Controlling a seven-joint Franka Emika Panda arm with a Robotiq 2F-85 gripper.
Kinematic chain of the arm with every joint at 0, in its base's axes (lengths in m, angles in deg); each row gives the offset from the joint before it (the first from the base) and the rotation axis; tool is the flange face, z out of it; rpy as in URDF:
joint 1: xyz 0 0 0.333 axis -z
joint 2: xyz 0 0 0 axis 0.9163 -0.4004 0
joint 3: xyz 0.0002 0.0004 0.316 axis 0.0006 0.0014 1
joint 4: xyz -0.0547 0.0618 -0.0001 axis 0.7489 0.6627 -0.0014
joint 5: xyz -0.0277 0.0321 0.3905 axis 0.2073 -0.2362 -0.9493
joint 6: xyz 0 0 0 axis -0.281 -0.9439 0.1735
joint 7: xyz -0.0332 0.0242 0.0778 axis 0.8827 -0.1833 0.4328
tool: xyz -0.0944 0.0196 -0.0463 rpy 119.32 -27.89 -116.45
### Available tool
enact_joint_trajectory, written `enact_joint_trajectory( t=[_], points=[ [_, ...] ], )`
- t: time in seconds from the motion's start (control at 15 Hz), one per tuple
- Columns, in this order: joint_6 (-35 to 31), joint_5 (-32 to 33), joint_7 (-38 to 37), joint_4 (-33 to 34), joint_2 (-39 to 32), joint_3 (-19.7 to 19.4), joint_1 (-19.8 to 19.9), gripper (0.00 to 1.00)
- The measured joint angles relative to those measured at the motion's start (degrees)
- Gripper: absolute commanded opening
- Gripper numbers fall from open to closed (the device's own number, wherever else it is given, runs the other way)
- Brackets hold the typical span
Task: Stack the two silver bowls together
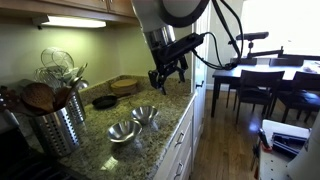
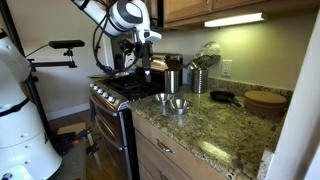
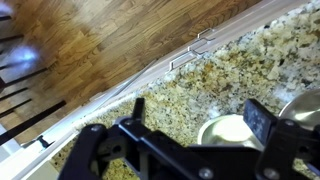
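Two silver bowls sit side by side on the granite counter near its front edge, one (image 1: pixel 123 131) nearer the camera and one (image 1: pixel 146 115) just behind it. Both also show in an exterior view, one (image 2: pixel 181 105) beside the other (image 2: pixel 166 99). My gripper (image 1: pixel 164 74) hangs open and empty well above the counter, apart from both bowls; it shows too in an exterior view (image 2: pixel 146 72). In the wrist view the open fingers (image 3: pixel 197 118) frame one bowl (image 3: pixel 230 131) far below. The other bowl (image 3: pixel 306 102) is cut off by the right edge.
A tall ribbed steel canister (image 1: pixel 57 126) full of utensils stands at the counter's end by the stove (image 2: pixel 120 92). A dark flat pan (image 1: pixel 104 101) and a round flat-topped tan object (image 1: pixel 127 85) sit by the back wall. Wooden floor (image 3: pixel 90 45) lies beyond the counter edge.
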Motion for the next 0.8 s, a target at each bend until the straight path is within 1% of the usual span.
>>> enact_joint_trajectory(
  t=[0.33, 0.47, 0.8],
  points=[
    [-9.67, 1.55, -0.57, -1.69, -4.63, -5.24, 0.91, 1.0],
    [-9.98, 1.55, -0.44, -1.49, -5.7, -5.86, 0.91, 1.0],
    [-10.35, 1.54, -0.45, -1.29, -6.17, -5.56, 0.31, 1.0]
  ],
)
